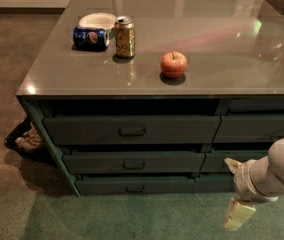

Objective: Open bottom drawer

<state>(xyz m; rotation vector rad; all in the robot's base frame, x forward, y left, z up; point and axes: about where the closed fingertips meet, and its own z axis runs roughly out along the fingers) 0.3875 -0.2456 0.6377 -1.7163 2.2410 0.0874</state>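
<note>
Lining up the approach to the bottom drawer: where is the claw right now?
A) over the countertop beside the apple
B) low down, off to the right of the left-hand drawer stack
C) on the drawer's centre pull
B: the claw hangs near the floor in front of the right-hand stack, well to the right of the bottom drawer and its pull, touching neither.

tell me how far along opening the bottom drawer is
Done: nothing yet; the bottom drawer looks shut. In hand: the gripper hangs low, right of that drawer, off its handle. Left: reach the handle, grip it, pull the drawer out.
</note>
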